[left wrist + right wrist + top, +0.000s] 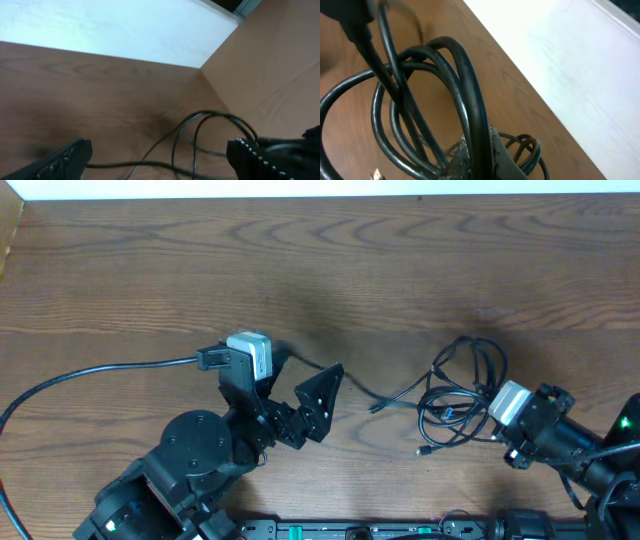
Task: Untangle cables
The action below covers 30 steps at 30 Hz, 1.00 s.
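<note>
The cables (462,395) are thin black cords in a loose tangle of loops held up over the wooden table at the right. One strand (350,383) trails left out of the tangle. My left gripper (308,368) stands open over that strand's end. In the left wrist view the strand (150,164) lies across the wide gap of the left gripper (157,161), touching neither of the fingers (247,157). My right gripper (487,423) is shut on the tangle's near right edge. Close up, the right gripper (481,156) pinches one black cable (470,90), with more loops (395,125) hanging beside it.
A thicker black cable (80,376) from the left arm curves over the table at the far left. The table's far edge (320,198) meets a white surface. A brown side wall (270,65) shows in the left wrist view.
</note>
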Tool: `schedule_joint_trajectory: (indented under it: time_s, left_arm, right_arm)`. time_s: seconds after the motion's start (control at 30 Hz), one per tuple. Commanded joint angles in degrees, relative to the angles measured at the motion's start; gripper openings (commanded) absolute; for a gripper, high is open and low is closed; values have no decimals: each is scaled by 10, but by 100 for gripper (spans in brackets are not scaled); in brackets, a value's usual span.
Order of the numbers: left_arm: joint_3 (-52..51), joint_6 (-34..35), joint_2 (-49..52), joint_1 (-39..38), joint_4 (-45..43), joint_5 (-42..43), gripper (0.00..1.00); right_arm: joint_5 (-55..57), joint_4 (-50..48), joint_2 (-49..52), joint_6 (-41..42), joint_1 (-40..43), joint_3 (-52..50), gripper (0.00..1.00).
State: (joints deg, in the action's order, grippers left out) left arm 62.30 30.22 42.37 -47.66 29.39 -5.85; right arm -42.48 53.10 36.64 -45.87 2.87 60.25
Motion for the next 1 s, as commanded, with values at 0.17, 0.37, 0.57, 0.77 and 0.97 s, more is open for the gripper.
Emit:
schedule_joint_trajectory:
  time_s: [0.17,0.37,0.57,0.77,0.97]
  left_arm:
    - [9,12,-2,2,21,9,91]
    - [9,-142,-2,2,14,114,92]
    - [9,-254,-2,2,14,196,94]
    - [9,-321,3,2,0,308,96]
    - [9,-316,38,2,-13,381,96]
  right_arm:
    - [101,-16,-3,51,0,3,1]
    - [-26,-11,-3,-30,0,3,1]
    - [-154,48,-3,-173,0,3,3]
    - [-172,74,-3,-189,0,3,3]
    - [-214,75,-3,-189,0,3,5]
